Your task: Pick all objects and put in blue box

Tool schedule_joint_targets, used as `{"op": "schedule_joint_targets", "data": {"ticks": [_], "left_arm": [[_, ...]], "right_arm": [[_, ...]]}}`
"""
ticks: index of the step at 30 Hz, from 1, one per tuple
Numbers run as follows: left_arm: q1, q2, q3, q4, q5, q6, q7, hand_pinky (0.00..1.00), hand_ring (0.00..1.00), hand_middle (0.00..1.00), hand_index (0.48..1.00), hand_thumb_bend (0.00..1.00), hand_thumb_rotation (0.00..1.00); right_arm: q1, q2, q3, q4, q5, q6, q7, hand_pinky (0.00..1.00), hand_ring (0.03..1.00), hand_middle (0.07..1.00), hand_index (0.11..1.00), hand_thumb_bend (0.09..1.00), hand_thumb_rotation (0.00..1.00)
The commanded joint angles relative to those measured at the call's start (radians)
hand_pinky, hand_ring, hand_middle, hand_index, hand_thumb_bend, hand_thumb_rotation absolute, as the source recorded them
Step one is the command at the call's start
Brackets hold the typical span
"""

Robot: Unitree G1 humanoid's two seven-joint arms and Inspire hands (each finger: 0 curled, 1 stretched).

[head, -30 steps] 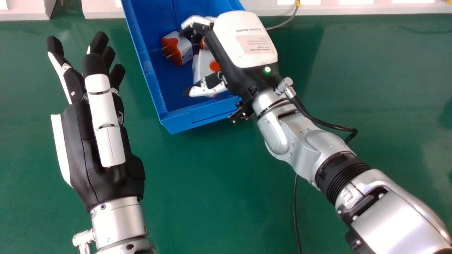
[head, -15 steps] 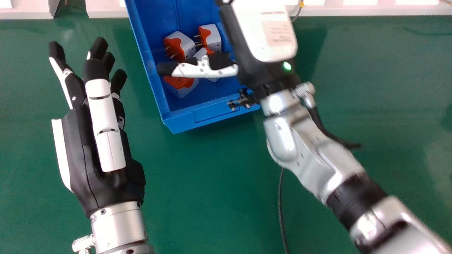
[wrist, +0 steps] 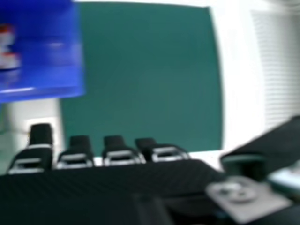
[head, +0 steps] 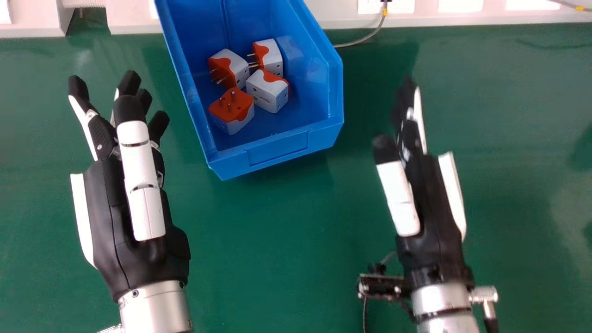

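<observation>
Four plugs [head: 268, 90] lie inside the box [head: 280, 148], at eleven o'clock in the head view; placement appears complete, leaving probably only parking of the hands; each plug is a white block with orange facing; the seven o'clock unit of the cluster rests pins up; left hand [head: 134, 249], nine o'clock, fingers extended, unloaded; right hand [head: 430, 208], three o'clock, fingers likewise straight, holding nothing.

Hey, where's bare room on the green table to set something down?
Bare green table lies between the black-white left hand and right hand, nearer than the open blue plastic box, and to the right hand's right. Inside the box, its right side is bare; four white-orange plug adapters crowd the left.
</observation>
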Motion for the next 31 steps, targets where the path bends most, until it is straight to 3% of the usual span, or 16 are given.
{"op": "schedule_joint_targets", "data": {"ticks": [1,4,7,10,13,14,16,18,21,23,25,28,30,31], "left_arm": [[0.001,-0.063,-0.012,-0.020,0.014,-0.009,-0.008,0.91,0.94,0.93,0.914,0.57,0.83],[-0.002,-0.061,-0.004,-0.016,0.011,-0.006,-0.010,0.91,0.94,0.93,0.914,0.57,0.83],[-0.008,-0.068,0.005,-0.004,0.012,-0.014,-0.005,0.92,0.94,0.93,0.908,0.56,0.82],[-0.021,-0.072,0.027,0.014,0.002,-0.022,-0.003,0.92,0.95,0.94,0.913,0.57,0.81],[-0.030,-0.079,0.040,0.031,0.012,-0.024,0.004,0.92,0.95,0.95,0.923,0.58,0.81],[-0.034,-0.080,0.045,0.037,0.015,-0.022,0.006,0.91,0.95,0.94,0.918,0.58,0.81],[-0.043,-0.070,0.056,0.042,0.022,0.010,0.004,0.92,0.95,0.94,0.912,0.59,0.81],[-0.056,-0.056,0.068,0.046,0.053,0.053,0.007,0.89,0.93,0.92,0.894,0.62,0.83],[-0.072,-0.042,0.083,0.056,0.093,0.083,-0.002,0.88,0.91,0.90,0.876,0.61,0.82],[-0.081,-0.031,0.091,0.061,0.126,0.103,-0.008,0.86,0.88,0.86,0.826,0.61,0.77],[-0.085,-0.022,0.095,0.064,0.166,0.116,-0.013,0.85,0.87,0.85,0.805,0.60,0.75],[-0.084,-0.016,0.102,0.067,0.213,0.126,-0.021,0.84,0.87,0.85,0.814,0.60,0.77],[-0.083,-0.020,0.108,0.069,0.232,0.128,-0.024,0.84,0.87,0.85,0.817,0.61,0.77],[-0.083,-0.023,0.110,0.068,0.234,0.131,-0.026,0.84,0.87,0.85,0.818,0.61,0.77]], "right_arm": [[-0.006,0.026,-0.009,-0.055,-0.014,-0.005,0.011,0.89,0.978,1.000,1.000,0.713,1.00],[-0.004,0.046,-0.012,-0.060,-0.041,-0.004,0.020,0.89,0.979,1.000,1.000,0.718,1.00],[-0.002,0.055,-0.022,-0.061,-0.057,-0.007,0.028,0.90,0.985,1.000,1.000,0.734,1.00],[0.000,0.063,-0.034,-0.058,-0.067,-0.012,0.037,0.91,0.986,1.000,1.000,0.733,1.00],[0.000,0.071,-0.044,-0.057,-0.066,-0.012,0.043,0.90,0.987,1.000,1.000,0.732,1.00],[-0.001,0.073,-0.047,-0.056,-0.068,-0.013,0.045,0.89,0.985,1.000,1.000,0.734,1.00],[-0.004,0.076,-0.051,-0.053,-0.071,-0.016,0.049,0.89,0.985,1.000,1.000,0.741,1.00],[-0.004,0.078,-0.054,-0.051,-0.072,-0.017,0.054,0.88,0.985,1.000,1.000,0.738,1.00],[-0.003,0.083,-0.060,-0.053,-0.071,-0.014,0.060,0.88,0.986,1.000,1.000,0.743,1.00],[-0.003,0.088,-0.065,-0.053,-0.068,-0.015,0.063,0.90,0.989,1.000,1.000,0.747,1.00],[-0.004,0.090,-0.070,-0.052,-0.071,-0.017,0.065,0.90,0.990,1.000,1.000,0.753,1.00],[-0.005,0.091,-0.074,-0.055,-0.069,-0.019,0.073,0.89,0.989,1.000,1.000,0.749,1.00],[-0.005,0.092,-0.076,-0.057,-0.067,-0.017,0.078,0.89,0.988,1.000,1.000,0.746,1.00],[-0.006,0.093,-0.077,-0.058,-0.066,-0.017,0.081,0.89,0.988,1.000,1.000,0.745,1.00]]}}
